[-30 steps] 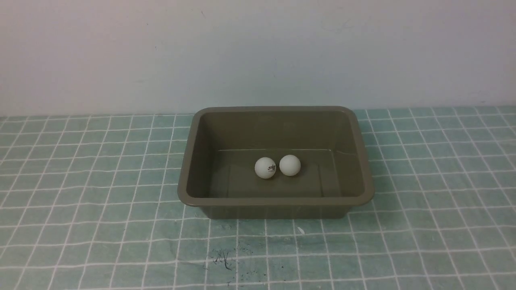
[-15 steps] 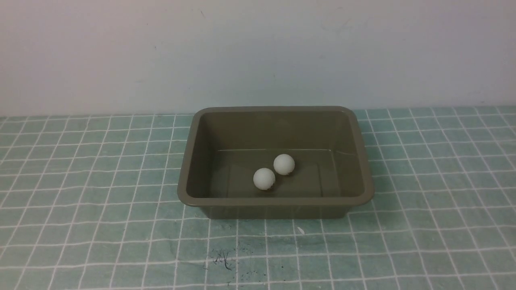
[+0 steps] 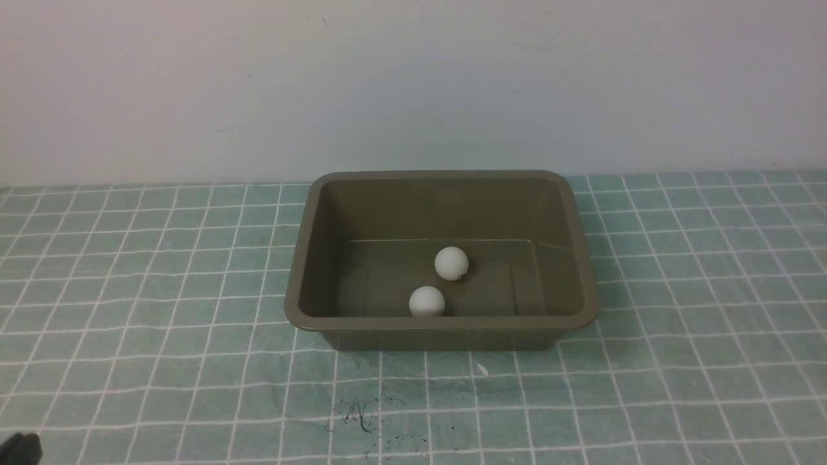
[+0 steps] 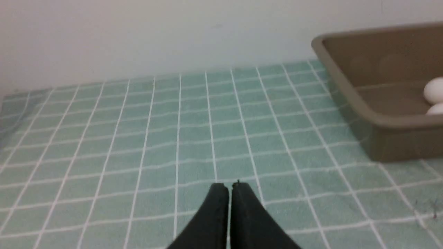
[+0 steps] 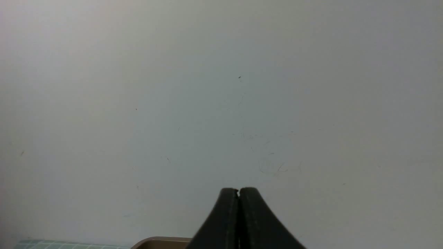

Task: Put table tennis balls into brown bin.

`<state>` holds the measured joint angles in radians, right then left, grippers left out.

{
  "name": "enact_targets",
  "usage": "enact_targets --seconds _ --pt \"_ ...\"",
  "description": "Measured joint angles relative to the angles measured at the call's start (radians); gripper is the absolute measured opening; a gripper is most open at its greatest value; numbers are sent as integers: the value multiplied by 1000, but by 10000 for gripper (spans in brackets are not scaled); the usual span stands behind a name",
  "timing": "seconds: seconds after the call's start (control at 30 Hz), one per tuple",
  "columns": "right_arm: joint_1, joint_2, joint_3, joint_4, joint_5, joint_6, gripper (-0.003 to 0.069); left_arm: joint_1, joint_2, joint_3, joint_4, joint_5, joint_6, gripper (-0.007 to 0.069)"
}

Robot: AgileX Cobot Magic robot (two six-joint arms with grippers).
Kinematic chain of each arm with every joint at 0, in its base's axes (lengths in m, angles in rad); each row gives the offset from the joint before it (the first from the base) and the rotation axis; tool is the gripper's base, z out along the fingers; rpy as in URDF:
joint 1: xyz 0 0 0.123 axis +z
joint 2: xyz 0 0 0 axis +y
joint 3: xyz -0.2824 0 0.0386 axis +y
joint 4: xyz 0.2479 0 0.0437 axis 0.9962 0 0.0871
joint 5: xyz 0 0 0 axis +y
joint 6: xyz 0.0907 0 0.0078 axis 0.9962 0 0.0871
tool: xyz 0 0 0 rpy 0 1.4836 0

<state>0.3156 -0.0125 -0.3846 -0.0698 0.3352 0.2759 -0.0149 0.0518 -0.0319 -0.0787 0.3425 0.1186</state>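
Note:
The brown bin [image 3: 303, 271] stands at the table's middle, near the back wall. Both table tennis balls lie inside it: one [image 3: 451, 263] with a tiny dark mark near the floor's centre, the other [image 3: 427, 301] against the near wall. The left wrist view catches the bin [image 4: 349, 90] with both balls [image 4: 434, 90] at its edge. My left gripper [image 4: 230, 184] is shut and empty, low over the cloth, well left of the bin; a dark tip of it [image 3: 19, 449] shows at the front view's bottom left corner. My right gripper [image 5: 238, 190] is shut, empty, raised and facing the wall.
A green cloth with a white grid [image 3: 161, 336] covers the table. Dark scribble marks [image 3: 358, 416] lie in front of the bin. A plain pale wall [image 3: 413, 84] stands right behind the bin.
The two balls have rolled apart inside the bin: the left one moved toward the near wall, the other drifted slightly left. A dark tip of the left gripper has entered the bottom left corner.

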Motion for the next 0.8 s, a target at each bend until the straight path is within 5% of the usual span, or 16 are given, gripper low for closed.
enact_targets --seconds 0.8 --pt "0 0 1 -2 2 0 -13 5 -63 57 0 39 7 -5"
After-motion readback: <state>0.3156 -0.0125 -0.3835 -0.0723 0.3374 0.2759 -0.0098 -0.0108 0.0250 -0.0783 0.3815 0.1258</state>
